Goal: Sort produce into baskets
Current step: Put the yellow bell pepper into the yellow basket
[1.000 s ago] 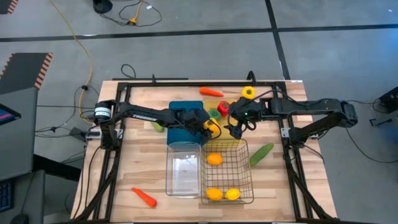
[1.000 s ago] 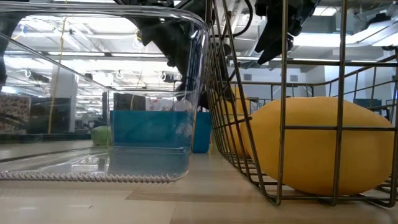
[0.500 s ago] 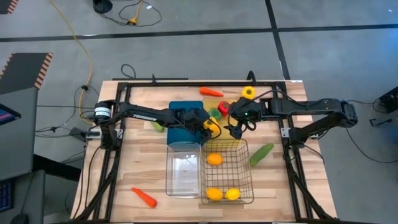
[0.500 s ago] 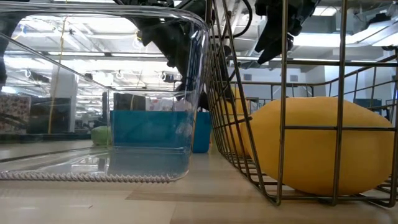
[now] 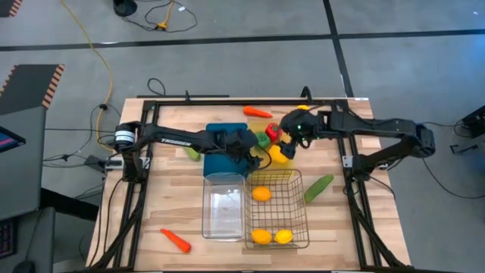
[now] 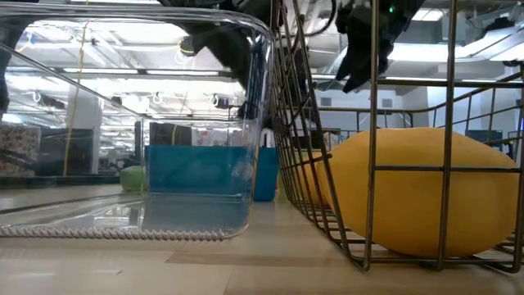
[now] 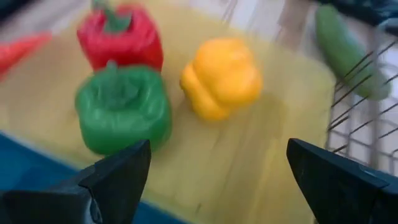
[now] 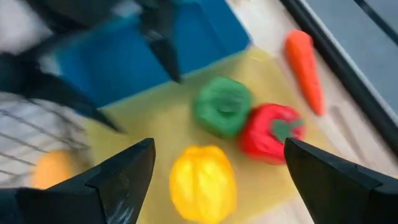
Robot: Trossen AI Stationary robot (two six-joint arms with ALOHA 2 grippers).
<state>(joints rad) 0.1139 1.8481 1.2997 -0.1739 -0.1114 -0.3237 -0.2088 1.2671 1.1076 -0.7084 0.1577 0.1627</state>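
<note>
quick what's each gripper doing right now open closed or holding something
Left gripper: open, holding nothing, over the yellow tray near the yellow pepper.
Right gripper: open, holding nothing, above the same tray.

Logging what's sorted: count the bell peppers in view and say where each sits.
4, three on the yellow tray: the red pepper and the green pepper side by side, a yellow pepper just apart from them; another yellow pepper is beyond the tray at the back, partly hidden by the right arm. More could be hidden under the arms.
</note>
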